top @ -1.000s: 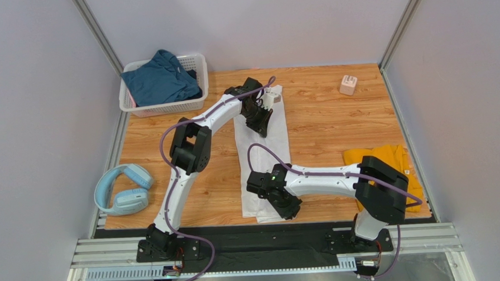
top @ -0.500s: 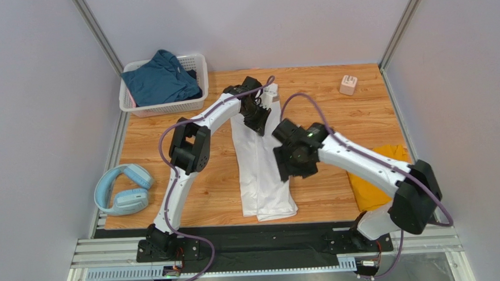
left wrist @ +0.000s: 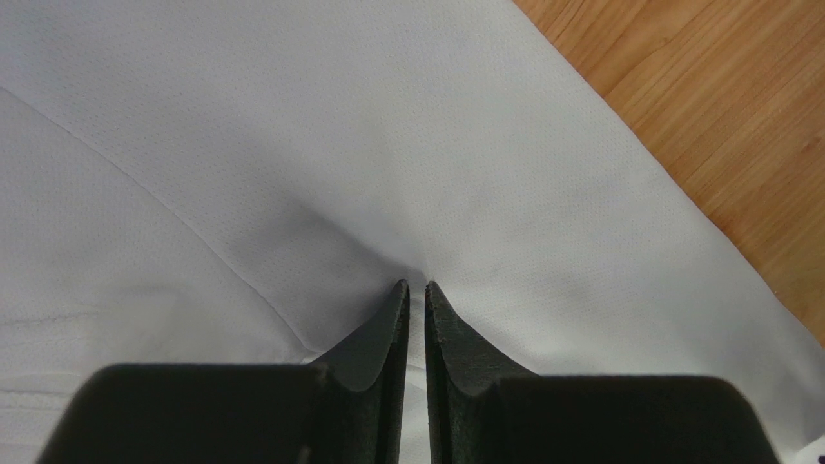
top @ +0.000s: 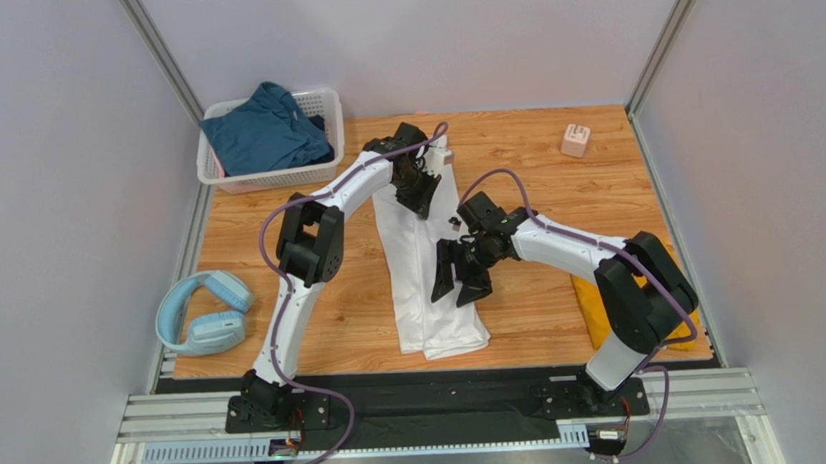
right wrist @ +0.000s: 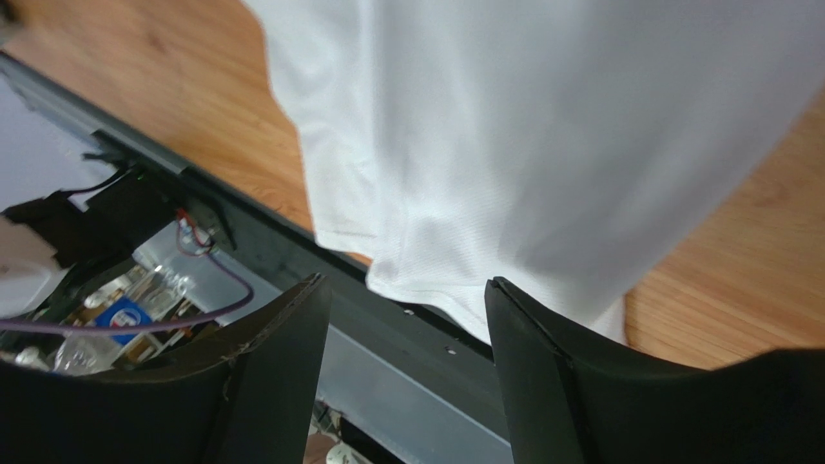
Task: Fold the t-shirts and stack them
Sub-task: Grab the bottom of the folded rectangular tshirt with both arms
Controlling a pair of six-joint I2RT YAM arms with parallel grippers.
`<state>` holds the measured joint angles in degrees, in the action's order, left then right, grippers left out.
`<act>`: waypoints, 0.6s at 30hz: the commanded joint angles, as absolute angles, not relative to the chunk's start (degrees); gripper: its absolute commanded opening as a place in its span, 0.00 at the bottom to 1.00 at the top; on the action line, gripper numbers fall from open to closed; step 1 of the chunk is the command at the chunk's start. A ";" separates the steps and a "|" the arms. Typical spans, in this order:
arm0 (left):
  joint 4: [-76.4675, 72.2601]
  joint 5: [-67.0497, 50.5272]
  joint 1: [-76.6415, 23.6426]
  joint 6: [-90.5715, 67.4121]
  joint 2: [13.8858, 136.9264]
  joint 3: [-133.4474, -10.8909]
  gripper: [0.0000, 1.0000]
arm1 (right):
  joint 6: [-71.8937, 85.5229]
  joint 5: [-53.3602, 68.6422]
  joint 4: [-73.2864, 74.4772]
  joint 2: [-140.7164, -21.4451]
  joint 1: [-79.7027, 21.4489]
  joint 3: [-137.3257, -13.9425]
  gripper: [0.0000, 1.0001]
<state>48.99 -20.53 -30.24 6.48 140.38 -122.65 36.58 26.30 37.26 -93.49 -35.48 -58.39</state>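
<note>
change: right tool (top: 458,282) has left the near hem, jaws now spread above the middle of the white t-shirt (top: 425,320) | left tool (left wrist: 416,286): closed, pinching its far end | white t-shirt: long strip, mid-tabletop (top: 556,202) | meaning: probably narrow fold done, crosswise fold not yet made

We see a wooden table (top: 533,187). A white shirt (top: 421,296) lies long down its centre, a yellow shirt (top: 593,318) lower right, a small cube (top: 575,139) upper right, a basket (top: 274,179) upper left, and headphones (top: 217,330) at the left edge.
</note>
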 commanded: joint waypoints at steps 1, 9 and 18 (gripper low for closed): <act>49.48 -18.20 -30.06 8.09 138.34 -125.50 0.18 | 37.88 38.67 28.21 -92.55 -35.51 -59.07 0.65; 49.57 -18.19 -29.88 8.17 139.92 -126.91 0.19 | 38.85 39.99 27.33 -92.55 -35.51 -49.67 0.64; 50.36 -17.58 -29.88 8.70 139.31 -126.74 0.19 | 38.06 42.54 28.03 -93.69 -35.68 -41.92 0.63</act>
